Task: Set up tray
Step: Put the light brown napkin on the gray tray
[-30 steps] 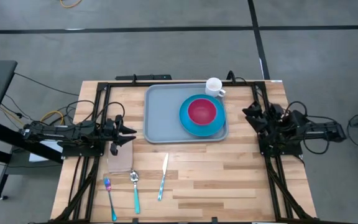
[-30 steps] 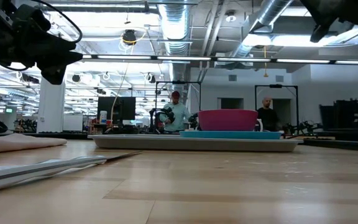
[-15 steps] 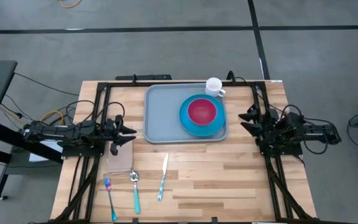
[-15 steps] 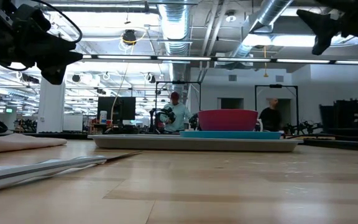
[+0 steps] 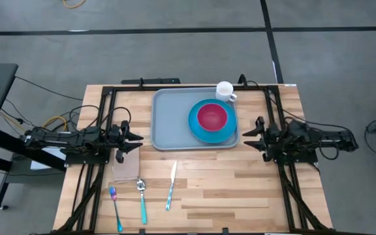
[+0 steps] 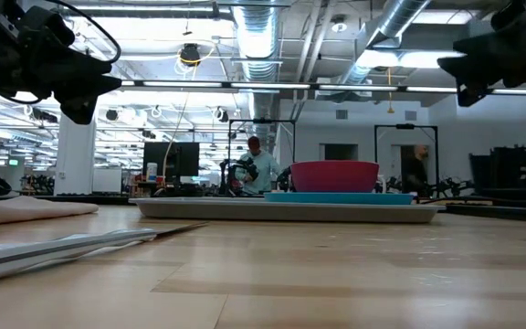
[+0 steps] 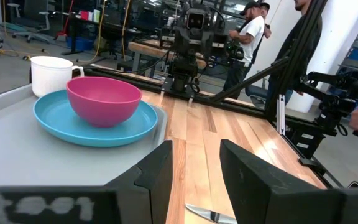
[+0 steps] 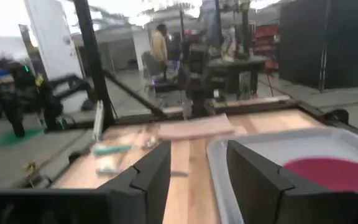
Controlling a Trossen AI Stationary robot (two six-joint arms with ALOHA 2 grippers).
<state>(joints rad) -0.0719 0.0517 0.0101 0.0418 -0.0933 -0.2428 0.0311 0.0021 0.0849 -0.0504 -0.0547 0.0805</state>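
The grey-blue tray (image 5: 172,124) lies flat on the far middle of the table. The round blue plate (image 5: 227,130) rests on its right half, with a pink bowl (image 5: 212,116) in the plate. A white mug (image 5: 225,91) stands at the tray's far right corner. My left gripper (image 5: 139,138) hovers open beside the tray's left edge, and its wrist view looks over the tray (image 7: 17,162) at the bowl (image 7: 103,99). My right gripper (image 5: 248,136) hovers open just right of the tray's near right corner, fingers pointing left. The tray's rim (image 8: 219,158) shows in its wrist view.
A folded napkin (image 5: 126,166) lies near the left arm. A fork (image 5: 115,207), spoon (image 5: 141,199) and knife (image 5: 171,185) lie side by side toward the near edge. Bare wood spans the near right of the table. People stand in the room beyond the table.
My right gripper has swung toward the table's left and near edge and come lower. It has turned from pointing at the far left to pointing straight left, beside the tray's near right corner. Its fingers have stayed open. Nothing on the table has moved.
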